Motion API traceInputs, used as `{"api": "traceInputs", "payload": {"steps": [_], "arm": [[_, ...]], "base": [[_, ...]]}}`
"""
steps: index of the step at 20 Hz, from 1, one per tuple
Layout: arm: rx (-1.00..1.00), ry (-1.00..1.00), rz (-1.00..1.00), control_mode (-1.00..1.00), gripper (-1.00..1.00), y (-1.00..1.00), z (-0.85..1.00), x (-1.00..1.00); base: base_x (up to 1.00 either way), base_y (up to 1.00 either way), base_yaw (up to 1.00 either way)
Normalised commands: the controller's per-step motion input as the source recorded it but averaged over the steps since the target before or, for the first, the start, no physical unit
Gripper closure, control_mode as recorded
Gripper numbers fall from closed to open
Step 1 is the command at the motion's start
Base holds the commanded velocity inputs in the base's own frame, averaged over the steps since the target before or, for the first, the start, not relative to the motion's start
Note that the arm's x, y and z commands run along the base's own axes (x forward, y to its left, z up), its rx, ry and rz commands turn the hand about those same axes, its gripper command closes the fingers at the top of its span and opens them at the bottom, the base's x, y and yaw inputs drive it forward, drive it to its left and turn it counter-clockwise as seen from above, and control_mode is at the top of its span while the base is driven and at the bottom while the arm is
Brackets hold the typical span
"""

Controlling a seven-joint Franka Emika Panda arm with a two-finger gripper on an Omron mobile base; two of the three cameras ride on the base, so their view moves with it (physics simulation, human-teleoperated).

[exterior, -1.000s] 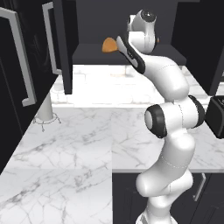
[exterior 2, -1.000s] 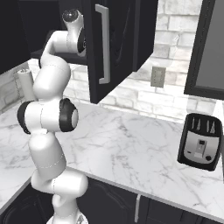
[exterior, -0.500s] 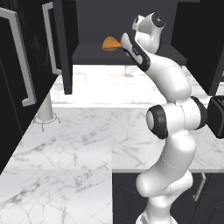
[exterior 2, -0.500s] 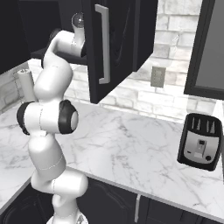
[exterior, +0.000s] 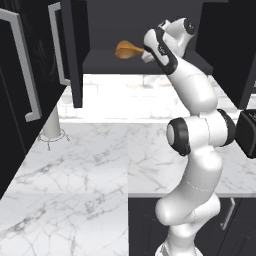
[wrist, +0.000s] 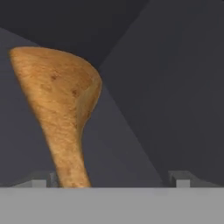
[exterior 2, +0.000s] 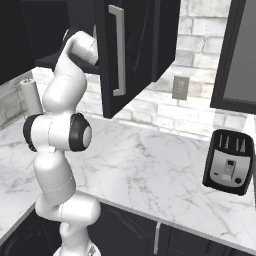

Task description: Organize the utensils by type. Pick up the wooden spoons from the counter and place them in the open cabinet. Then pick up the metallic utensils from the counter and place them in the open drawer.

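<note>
Evidently the first step is in hand: the large wooden spoon (exterior: 129, 50) lies inside the open cabinet (exterior: 100, 62), and the tool (wrist: 113, 179) stands released, its fingertips (wrist: 179, 178) spread either side of the handle. Next, by judgement, the arm should back out of the cabinet and go down to the desk (exterior: 100, 165) for the second wooden spoon.

Arm (exterior: 197, 150): glossy white rounded shell segments, bulbous at the lower links, slimmer toward the wrist. Joints capped with dark grey/black discs, big one at the elbow (exterior 2: 80, 138). Black band and panel on the wrist link behind the jaws. Fingertips (wrist: 178, 178) look small, square, grey, though barely visible. No cables discernible.
</note>
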Motion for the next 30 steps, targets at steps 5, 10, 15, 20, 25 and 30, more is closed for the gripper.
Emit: {"api": "traceInputs", "payload": {"steps": [5,10,15,20,25,30], "arm": [[0.21,0.0,0.0,-1.0,-1.0,0.07,0.04,0.0],[0.13,0.0,0.0,-1.0,-1.0,0.12,0.05,0.0],[0.05,-0.01,0.0,-1.0,-1.0,0.23,0.01,-0.11],[0.0,-0.03,0.0,-1.0,-1.0,0.35,0.02,-0.3],[-0.08,-0.02,0.0,-1.0,-1.0,0.21,0.09,-0.39],[-0.09,0.0,-0.07,-1.0,-1.0,0.08,0.05,-0.59]], "base": [[0.0,0.0,0.0],[0.0,0.0,0.0],[0.0,0.0,0.0],[0.0,0.0,0.0],[0.0,0.0,0.0],[0.0,0.0,0.0]]}}
